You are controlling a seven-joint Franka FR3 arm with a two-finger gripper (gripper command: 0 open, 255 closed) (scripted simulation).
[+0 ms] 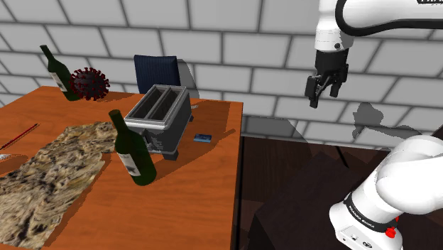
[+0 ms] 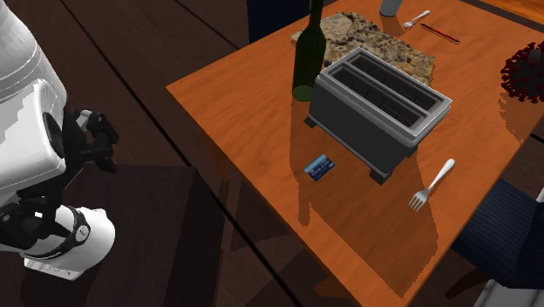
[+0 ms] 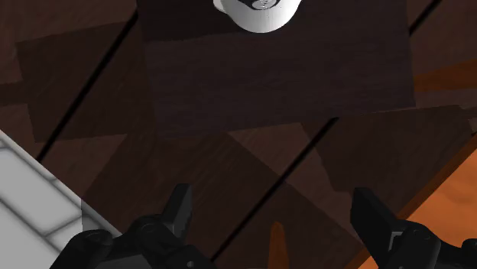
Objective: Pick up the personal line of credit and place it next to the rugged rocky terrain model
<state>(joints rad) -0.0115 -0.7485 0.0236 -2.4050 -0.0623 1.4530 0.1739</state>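
A small blue card (image 1: pixel 204 138) (image 2: pixel 320 167) lies flat on the orange wooden table (image 1: pixel 192 206) (image 2: pixel 366 244), just beside the grey toaster (image 1: pixel 160 117) (image 2: pixel 379 105). The rocky terrain model (image 1: pixel 57 170) (image 2: pixel 366 39), a rough brown and tan slab, lies on the table beyond the toaster from the card. My gripper (image 1: pixel 323 92) (image 2: pixel 91 144) (image 3: pixel 275 199) hangs open and empty high over the dark floor, off the table's edge and well away from the card. In the wrist view its fingers stand wide apart over dark floorboards.
A dark green bottle (image 1: pixel 133 153) (image 2: pixel 307 52) stands between toaster and terrain; another (image 1: pixel 58 74) is at the back by a spiky red virus model (image 1: pixel 89 83) (image 2: pixel 526 71). A fork (image 2: pixel 433 184) lies near the toaster. A blue chair (image 1: pixel 156 71) is behind the table.
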